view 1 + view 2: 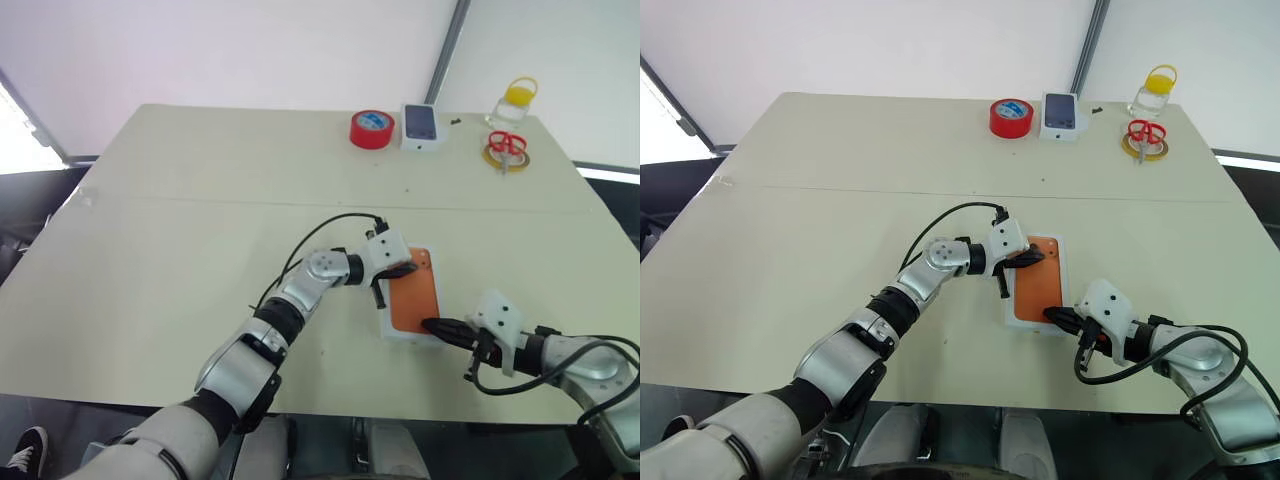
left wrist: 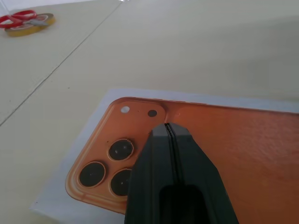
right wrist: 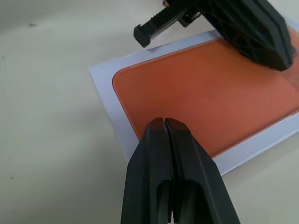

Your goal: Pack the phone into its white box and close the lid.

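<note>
From my head cameras, the white box, closed, with an orange phone pictured on its lid, sits on the pale surface near its close edge, a little right of centre. My left end effector reaches in from the left over the far end of the box, and my right end effector comes from the right at the box's near end. Along the far edge of the surface stand a red tape roll, a small box picturing a dark phone, a yellow-lidded jar and red scissors lying on a yellow tape ring.

In my left wrist view, my two black fingers are pressed together, holding nothing, their tip over the pictured phone's back just beside the camera lens cluster. The white margin of the lid shows around the pictured phone's corner.

In my right wrist view, my fingers are likewise pressed together and empty, their tip over the edge of the phone picture where it meets the lid's white margin. I cannot tell whether they touch it. My left end effector shows at the box's far end.
</note>
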Controlling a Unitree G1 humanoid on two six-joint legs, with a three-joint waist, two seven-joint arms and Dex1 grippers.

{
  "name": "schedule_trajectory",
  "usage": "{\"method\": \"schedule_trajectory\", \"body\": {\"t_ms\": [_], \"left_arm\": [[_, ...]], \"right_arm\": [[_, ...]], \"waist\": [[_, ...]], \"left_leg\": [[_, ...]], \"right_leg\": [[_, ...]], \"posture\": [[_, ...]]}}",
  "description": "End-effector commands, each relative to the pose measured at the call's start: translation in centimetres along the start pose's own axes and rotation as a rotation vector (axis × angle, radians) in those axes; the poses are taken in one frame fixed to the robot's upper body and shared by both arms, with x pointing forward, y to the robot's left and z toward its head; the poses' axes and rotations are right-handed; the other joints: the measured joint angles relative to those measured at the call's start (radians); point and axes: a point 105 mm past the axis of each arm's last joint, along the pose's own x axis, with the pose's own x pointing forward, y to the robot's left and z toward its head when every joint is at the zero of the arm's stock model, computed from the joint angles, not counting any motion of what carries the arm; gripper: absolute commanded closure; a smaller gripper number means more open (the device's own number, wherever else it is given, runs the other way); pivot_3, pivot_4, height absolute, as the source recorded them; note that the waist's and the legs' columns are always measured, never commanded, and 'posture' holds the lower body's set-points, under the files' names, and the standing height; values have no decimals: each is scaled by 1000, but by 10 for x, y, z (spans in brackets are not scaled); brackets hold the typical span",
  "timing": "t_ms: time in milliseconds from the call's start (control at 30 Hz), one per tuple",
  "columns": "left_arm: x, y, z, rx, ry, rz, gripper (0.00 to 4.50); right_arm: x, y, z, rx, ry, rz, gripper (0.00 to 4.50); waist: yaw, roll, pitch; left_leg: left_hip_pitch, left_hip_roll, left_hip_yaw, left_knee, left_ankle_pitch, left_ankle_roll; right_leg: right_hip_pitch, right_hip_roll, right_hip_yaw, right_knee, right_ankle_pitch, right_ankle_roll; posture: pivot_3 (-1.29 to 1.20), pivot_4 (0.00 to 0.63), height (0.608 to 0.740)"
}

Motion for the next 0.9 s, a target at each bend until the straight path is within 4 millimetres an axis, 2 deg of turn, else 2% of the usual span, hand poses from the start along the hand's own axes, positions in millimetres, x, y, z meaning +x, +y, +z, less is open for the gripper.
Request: {"method": "schedule_trajectory", "body": {"t_ms": [33, 100, 133, 200, 233, 267, 367, 433, 567, 633, 733, 833, 900], "left_arm": [[-12, -9, -31, -170, 60, -50, 4500], [-20, -3, -25, -224, 11, -41, 3956], [-24, 2, -22, -213, -10, -28, 3704], [-38, 18, -4, -179, -96, 37, 2738], [-47, 25, 5, -186, -135, 66, 2303], [-60, 32, 14, -153, -154, 84, 1691], [-99, 40, 39, -73, -144, 116, 159], [-122, 39, 43, -102, -96, 136, 0], [-170, 27, 26, -118, -41, 178, 0], [-198, 37, 13, -160, -46, 309, 0], [-253, 59, -17, -204, 45, 538, 0], [-302, 71, -25, -170, 85, 697, 0], [-319, 66, -27, -165, 93, 720, 0]], "right_arm": [[3, -4, -3, 15, 17, -15, 4450], [3, -9, 5, 100, -42, -24, 4500], [2, -12, 12, 152, -93, -26, 4234], [0, -18, 32, 188, -205, -24, 3610], [-2, -22, 42, 188, -250, -34, 3210], [-4, -26, 50, 193, -280, -39, 2607], [-7, -23, 66, 154, -310, -6, 1001], [-7, -21, 72, 149, -317, 9, 20], [-5, -27, 63, 130, -273, -3, 20], [-8, -32, 58, 117, -255, -14, 20], [-14, -42, 54, 116, -243, -36, 20], [-22, -51, 46, 108, -219, -55, 20], [-27, -57, 41, 99, -200, -66, 20]], "waist": [[-4, 0, -1], [-4, 0, -1], [-3, 0, -1], [-4, 2, 0], [-6, 4, 1], [-8, 6, 3], [-9, 9, 6], [-5, 9, 7], [0, 12, 6], [0, 12, 7], [1, 10, 9], [1, 10, 9], [1, 11, 9]], "left_leg": [[0, 0, 0, 0, 0, 0], [-1, 0, 0, 0, 0, 0], [-1, 0, 0, 0, 0, 0], [-3, 0, 0, 0, 0, 0], [-3, 0, 0, 0, 0, 0], [-4, 0, 0, 0, 0, 0], [-6, 0, 0, 0, 0, 0], [-7, -1, 0, -1, 0, 0], [-6, -3, 1, -1, 0, 0], [-5, -3, 2, -1, 0, 0], [-5, -3, 3, 0, 0, 0], [-5, -2, 3, 0, 0, 0], [-5, -2, 3, 0, 0, 0]], "right_leg": [[0, 0, 0, 0, 0, 0], [0, -1, 0, 0, 1, 0], [-1, -1, 0, 0, 3, -3], [-2, -1, 0, 0, 5, -2], [-3, -1, 0, 0, 5, -3], [-4, -1, 1, 0, 6, -3], [-7, -1, 2, 2, 6, -2], [-9, -1, 3, 4, 6, -2], [-9, -4, 3, 6, 5, -2], [-9, -4, 5, 6, 3, -5], [-10, -3, 6, 6, 3, -5], [-10, -2, 5, 7, 2, -4], [-10, -2, 5, 8, 3, -5]], "posture": [[0, 150, 739], [0, 150, 739], [0, 150, 739], [0, 150, 739], [0, 150, 739], [0, 150, 739], [0, 150, 739], [0, 150, 739], [0, 150, 739], [0, 150, 739], [0, 150, 739], [0, 150, 739], [0, 150, 739]]}}
